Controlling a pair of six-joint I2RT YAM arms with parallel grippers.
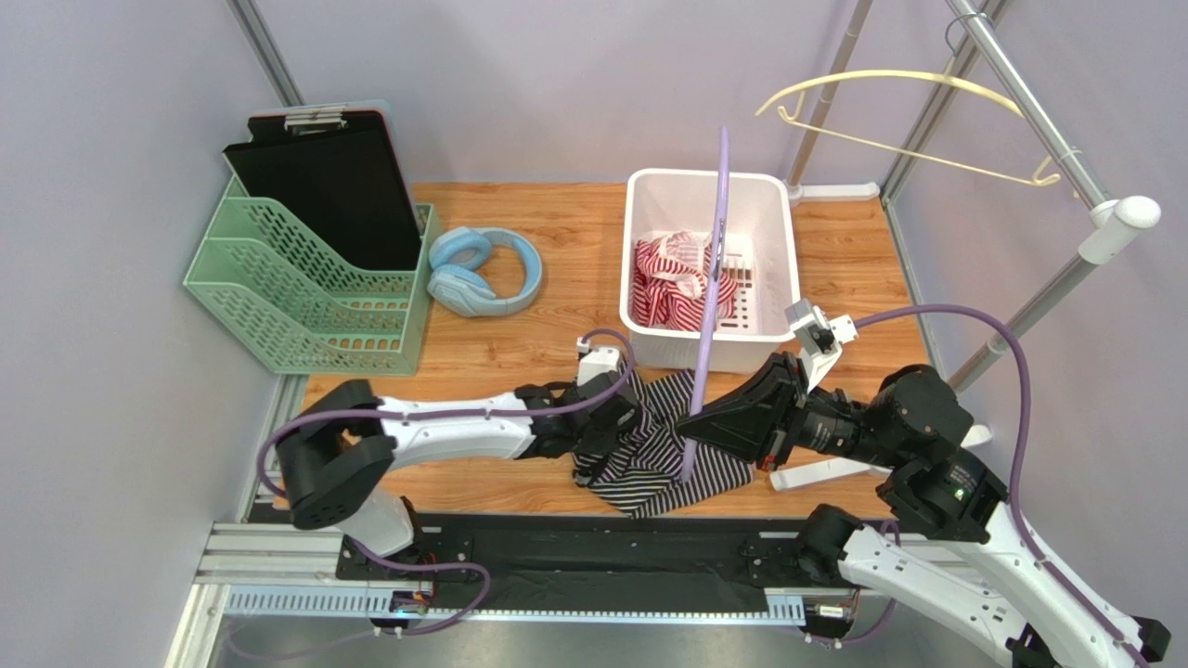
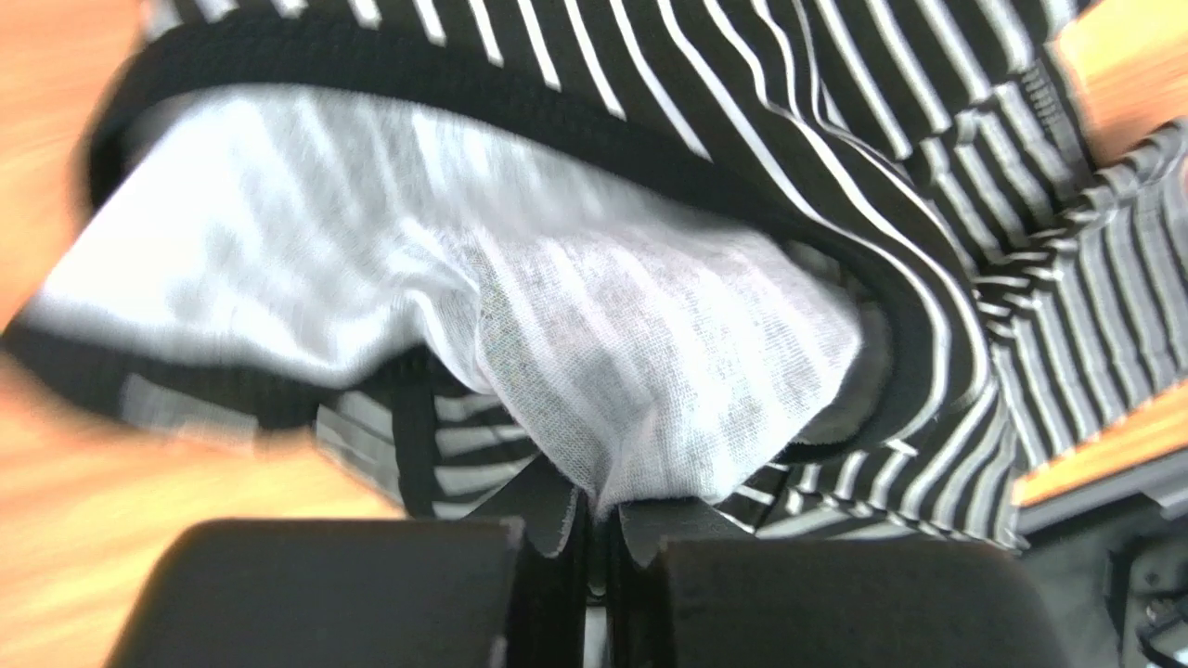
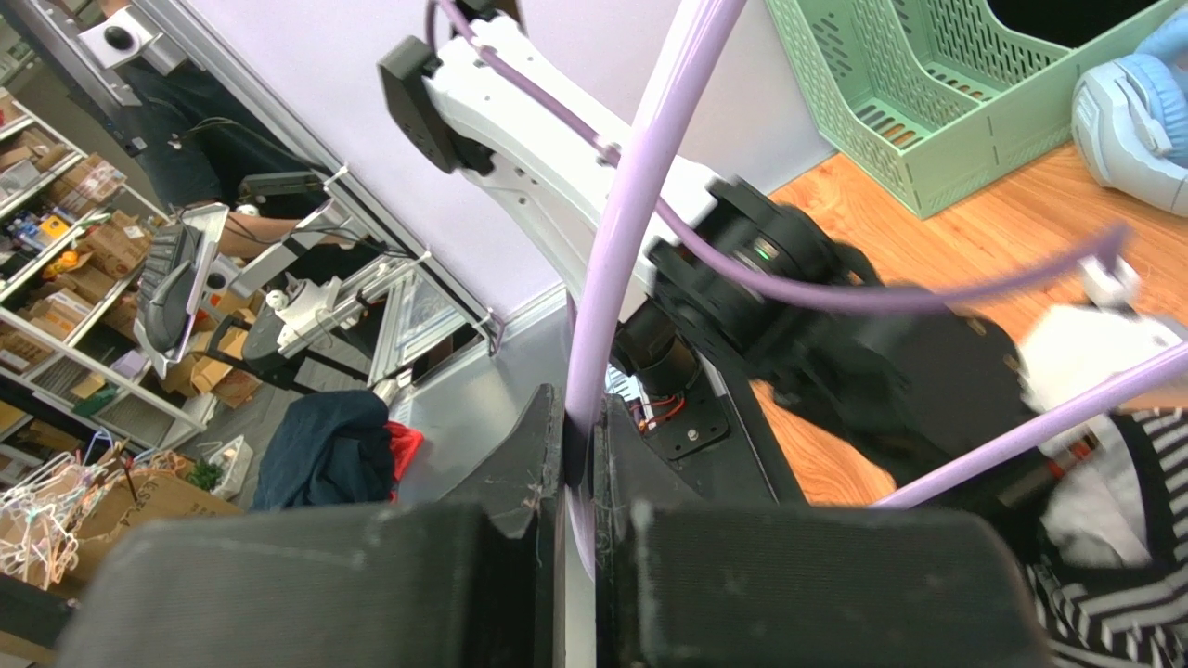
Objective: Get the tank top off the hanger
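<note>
While the hanger (image 1: 714,251) stands clamped, the left tool (image 2: 597,526) pinches the tank top (image 1: 646,459).

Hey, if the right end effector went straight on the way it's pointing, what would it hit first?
Probably the left arm, around its raised white link; depth is unclear.

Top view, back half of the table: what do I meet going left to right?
Green file tray → blue headphones → white basket → yellow hanger on the rack.
</note>
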